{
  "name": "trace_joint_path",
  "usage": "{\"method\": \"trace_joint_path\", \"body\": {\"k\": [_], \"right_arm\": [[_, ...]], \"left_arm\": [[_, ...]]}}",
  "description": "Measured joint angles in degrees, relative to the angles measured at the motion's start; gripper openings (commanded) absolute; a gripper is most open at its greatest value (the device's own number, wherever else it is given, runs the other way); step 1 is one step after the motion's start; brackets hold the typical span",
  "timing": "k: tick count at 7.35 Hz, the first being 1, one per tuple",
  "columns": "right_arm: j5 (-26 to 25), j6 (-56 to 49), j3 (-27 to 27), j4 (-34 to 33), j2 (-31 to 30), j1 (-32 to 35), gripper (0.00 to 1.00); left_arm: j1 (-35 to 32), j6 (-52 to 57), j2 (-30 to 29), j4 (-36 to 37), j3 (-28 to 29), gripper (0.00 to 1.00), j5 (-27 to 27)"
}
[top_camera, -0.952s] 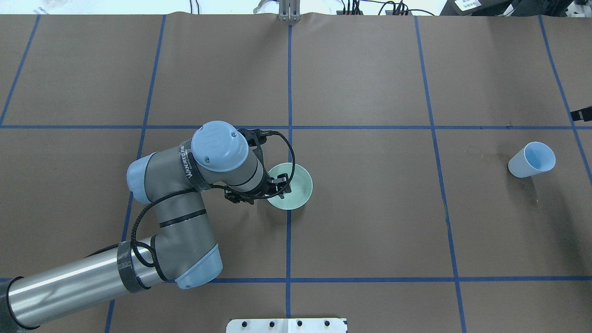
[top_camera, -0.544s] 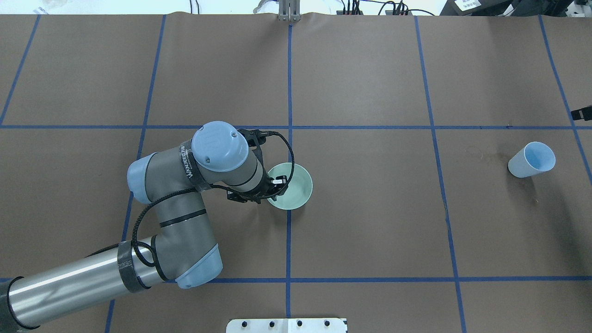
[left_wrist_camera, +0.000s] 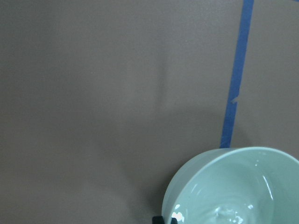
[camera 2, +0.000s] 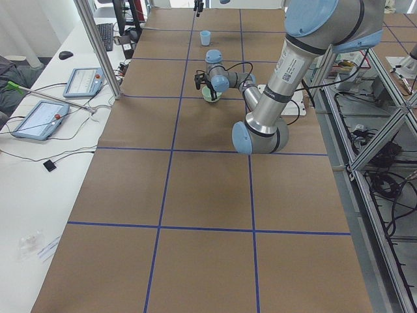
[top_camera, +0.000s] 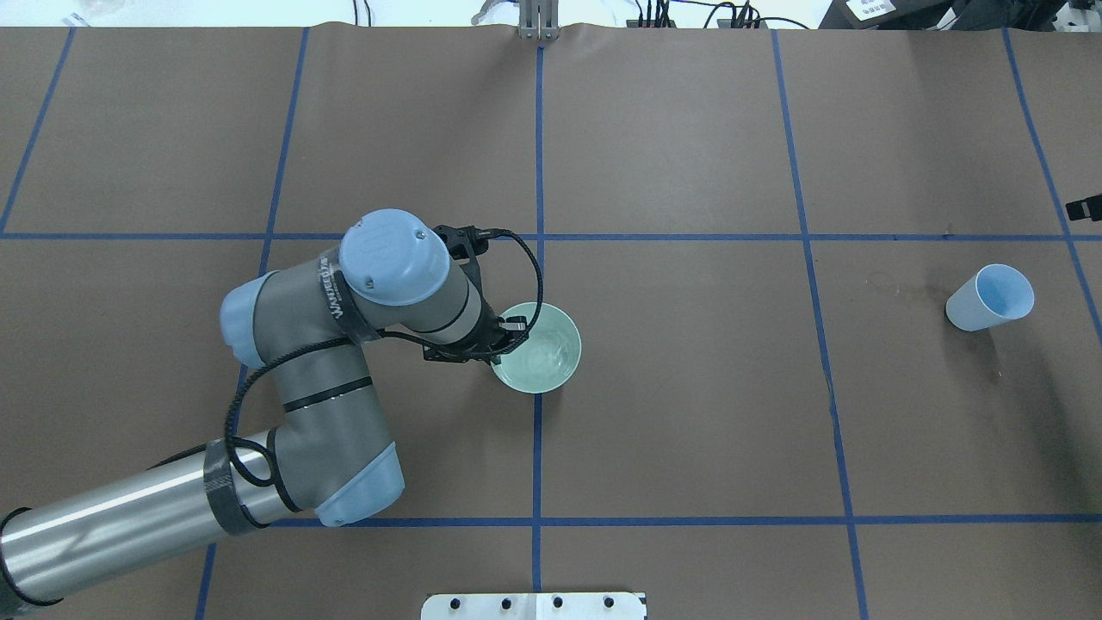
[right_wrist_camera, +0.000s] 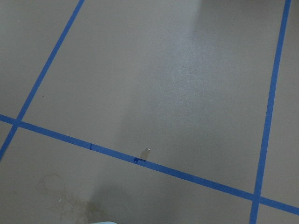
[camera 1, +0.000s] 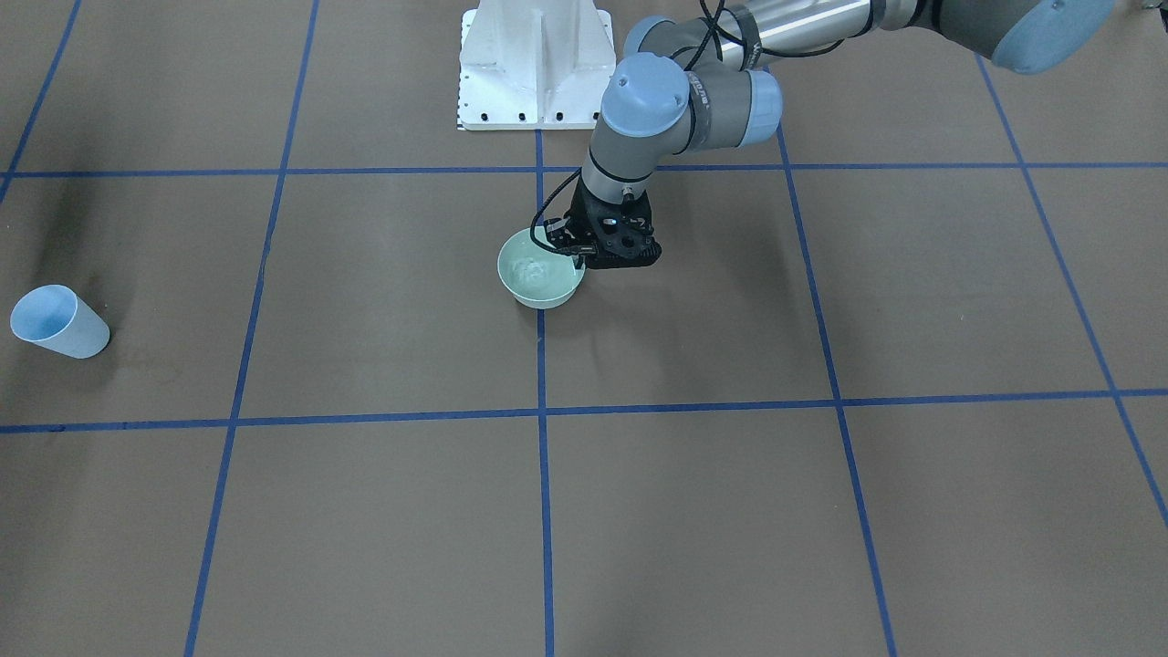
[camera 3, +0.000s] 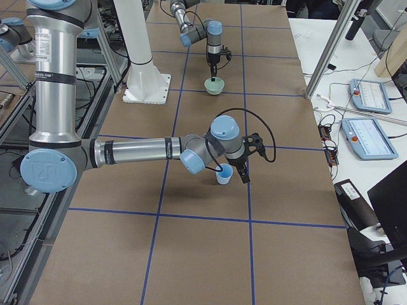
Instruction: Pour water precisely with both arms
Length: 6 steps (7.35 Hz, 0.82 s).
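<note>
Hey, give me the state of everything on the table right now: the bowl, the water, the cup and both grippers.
green bowl: upright on the table, water inside.
water: shallow pool in the bowl, surface rippled.
blue cup: upright, far from the bowl, no water visible in it.
left gripper: shut on the bowl's rim.
right gripper: open or shut cannot be told.

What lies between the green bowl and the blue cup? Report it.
Between the green bowl and the blue cup: brown table paper, crossed by one blue tape line, faintly stained near the cup. Overhead view shows this.
</note>
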Motion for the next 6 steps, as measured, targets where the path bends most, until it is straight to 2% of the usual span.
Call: {"method": "trace_joint_path", "body": {"k": [1,3,4,5,6], "right_arm": [[0.65,0.0,-0.1,-0.05,0.16,0.16,0.99],[1.1,0.05,-0.29,-0.09,0.46,0.2,0.99],[1.14,0.08,-0.24,-0.09,0.53,0.21,0.99],[1.15,0.1,-0.18,-0.08,0.58,0.21,0.99],[1.16,0.16,-0.07,-0.02,0.61,0.23,0.99]], "left_arm": [[-2.2,1.75,3.99,-0.1,-3.5,0.0,-2.49],[-7.78,11.24,17.23,-1.04,-12.09,0.0,-6.76],[-10.35,16.96,23.81,-3.15,-14.19,0.0,-7.6],[-13.86,23.27,30.04,-6.92,-14.06,0.0,-9.48],[-18.64,29.99,34.45,-11.27,-11.29,0.0,-14.21]]}}
